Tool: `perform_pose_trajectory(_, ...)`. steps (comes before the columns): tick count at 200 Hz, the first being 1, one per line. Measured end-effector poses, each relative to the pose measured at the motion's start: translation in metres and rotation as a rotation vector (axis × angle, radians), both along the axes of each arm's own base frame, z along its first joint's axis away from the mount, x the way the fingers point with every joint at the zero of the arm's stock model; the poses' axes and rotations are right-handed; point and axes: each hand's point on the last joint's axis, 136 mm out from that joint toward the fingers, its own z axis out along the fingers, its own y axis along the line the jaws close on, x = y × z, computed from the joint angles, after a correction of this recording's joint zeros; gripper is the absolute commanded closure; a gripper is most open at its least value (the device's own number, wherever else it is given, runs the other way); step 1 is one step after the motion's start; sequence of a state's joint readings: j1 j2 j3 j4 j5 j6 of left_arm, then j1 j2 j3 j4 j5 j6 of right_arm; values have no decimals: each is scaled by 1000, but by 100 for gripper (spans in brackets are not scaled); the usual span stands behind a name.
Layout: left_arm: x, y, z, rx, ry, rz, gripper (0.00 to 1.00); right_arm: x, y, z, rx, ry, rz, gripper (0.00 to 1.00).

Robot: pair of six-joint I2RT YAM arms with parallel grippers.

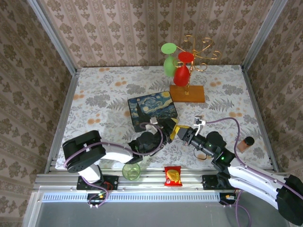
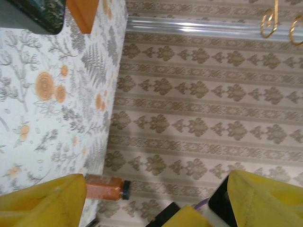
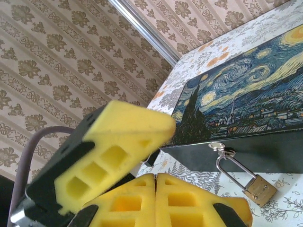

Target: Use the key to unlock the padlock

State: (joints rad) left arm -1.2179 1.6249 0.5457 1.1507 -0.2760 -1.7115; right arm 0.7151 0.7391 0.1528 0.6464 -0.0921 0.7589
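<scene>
Two claws meet at the near side of the painted box (image 1: 152,109). The left claw (image 2: 154,189) stands wide open. The right claw (image 3: 156,182) is closed, its pads pressed flat together. Just right of it, the padlock (image 3: 259,189) hangs by its shackle from the box's latch (image 3: 218,148), with its brass body down at the desk (image 3: 289,208).

Bright, even light — soft shadows, slight blur.

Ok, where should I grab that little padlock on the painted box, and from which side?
Probably the padlock's brass body, pinched across its flat faces from the side away from the box: its thin shackle is looped through the latch, and the body juts clear.
</scene>
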Motion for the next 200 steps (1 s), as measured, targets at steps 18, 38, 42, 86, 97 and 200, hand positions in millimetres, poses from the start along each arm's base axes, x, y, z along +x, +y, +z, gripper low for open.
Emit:
perform_pose_trajectory(18,2,0,3,-36,7,11,27,1,2,-4,-11,9,-2,100)
perform_pose_trajectory(38,3,0,4,-56,17,15,33,1,2,-11,-24,20,-3,100)
perform_pose_trajectory(42,3,0,4,-59,18,17,36,1,1,-13,-25,21,-6,100)
perform_pose_trajectory(86,4,7,8,-54,3,36,60,-6,-11,-14,-10,5,-37,100)
perform_pose_trajectory(97,4,7,12,-60,-9,37,64,-7,-14,-12,-9,0,-45,100)
perform_pose_trajectory(200,8,5,-1,-34,0,31,88,-8,-17,-21,-47,14,-52,100)
